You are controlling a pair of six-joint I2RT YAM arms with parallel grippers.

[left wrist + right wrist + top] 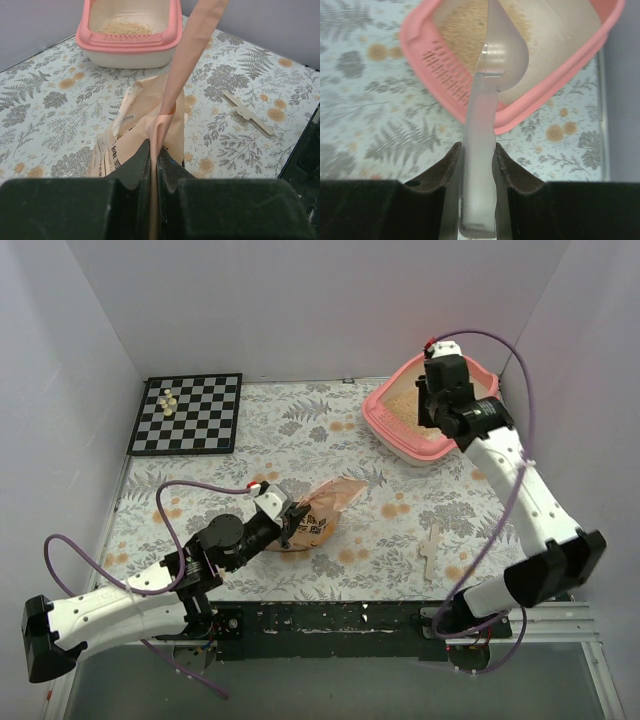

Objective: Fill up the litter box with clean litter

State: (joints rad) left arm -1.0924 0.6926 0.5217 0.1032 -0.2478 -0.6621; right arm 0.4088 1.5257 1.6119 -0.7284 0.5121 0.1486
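Left claw (154, 150): pinched nearly flat on a thin edge of the bag, well above the table (250, 455) near the centre; the grip looks meant to hold the bag steady and its mouth reachable for scooping
Board (187, 413): chessboard in the far left corner with a few pale pieces (167, 402) on it, well apart from the work and no part of the task
Bag (320, 515): peach, crumpled, standing upright just beyond the left claw, with its far end pointing toward the box; the pinched edge rises as a taut strip (192, 65) in the left wrist view
Clip (430, 553): flat beige piece lying loose near the front edge, right of the bag and touching nothing
Box (400, 443): pink tray at the far right, well apart from the bag, so each load has to cross the table
Litter (462, 30): tan grains in a thin patch on the box's floor, with pale floor bare beside it; the fill looks only partly done
Scoop (492, 65): clear plastic, its bowl past the slotted rim and above the litter, where a load would fall inside; whether grains are in it I cannot tell
Right claw (477, 150): clamped on the scoop's handle from both sides, poised over the box's near rim; next it probably needs to go back to the bag
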